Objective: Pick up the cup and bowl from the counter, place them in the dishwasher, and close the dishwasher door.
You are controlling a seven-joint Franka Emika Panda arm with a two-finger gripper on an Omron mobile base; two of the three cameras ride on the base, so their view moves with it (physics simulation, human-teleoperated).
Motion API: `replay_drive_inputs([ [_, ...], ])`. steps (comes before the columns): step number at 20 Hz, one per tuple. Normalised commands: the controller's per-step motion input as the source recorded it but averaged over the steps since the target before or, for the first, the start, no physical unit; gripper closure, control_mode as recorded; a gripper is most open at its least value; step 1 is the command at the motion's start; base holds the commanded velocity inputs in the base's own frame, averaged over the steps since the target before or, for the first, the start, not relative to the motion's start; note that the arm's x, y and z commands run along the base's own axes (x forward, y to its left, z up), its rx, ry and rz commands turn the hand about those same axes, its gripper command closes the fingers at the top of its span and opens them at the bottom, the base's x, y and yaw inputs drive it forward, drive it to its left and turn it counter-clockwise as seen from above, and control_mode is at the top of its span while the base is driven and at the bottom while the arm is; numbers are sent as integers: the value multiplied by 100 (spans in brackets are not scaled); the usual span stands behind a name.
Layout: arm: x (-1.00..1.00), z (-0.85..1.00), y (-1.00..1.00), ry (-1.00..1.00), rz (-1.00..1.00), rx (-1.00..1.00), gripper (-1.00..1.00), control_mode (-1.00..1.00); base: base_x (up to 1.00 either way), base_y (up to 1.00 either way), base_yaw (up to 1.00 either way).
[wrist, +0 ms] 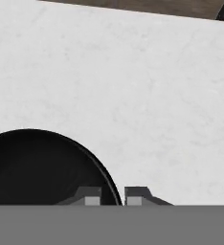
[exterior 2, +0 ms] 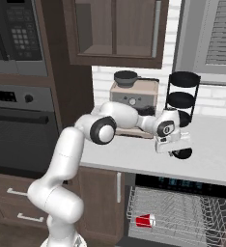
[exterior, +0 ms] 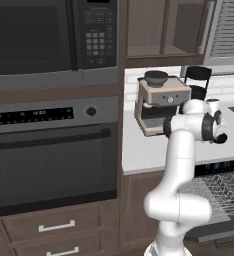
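Jaws pinch the thin rim of the black bowl (wrist: 42,167), the gripper (wrist: 110,196) astride it on the counter (wrist: 147,95). Rigid, probably light and slick; rim suits gripping.

Cup (exterior 2: 145,221) in dishwasher (exterior 2: 182,212) rack — bowl (wrist: 42,167), seemingly, on counter (wrist: 133,86) above

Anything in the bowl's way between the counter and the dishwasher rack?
Nothing visible. The gripper straddles the black bowl's rim on the counter. The dishwasher stands open just below, its wire rack holding only the red cup at its left.
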Motion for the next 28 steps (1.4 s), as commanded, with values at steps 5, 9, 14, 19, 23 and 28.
replay_drive_inputs([
  [5, -73, 2, 0, -4, -4, 5, 100, -100, 0, 0, 0],
  [9, -100, 43, 0, -14, 0, 3, 100, -100, 0, 0, 0],
  [14, -100, 50, 4, -14, 0, 1, 100, -100, 0, 0, 0],
  [19, -100, 19, 18, -13, 10, 3, 100, -100, 0, 0, 0],
  [23, -100, 0, 24, -10, 15, 3, 100, -100, 0, 0, 0],
  [28, -88, -3, 13, -2, 16, 8, 100, -100, 0, 0, 0],
])
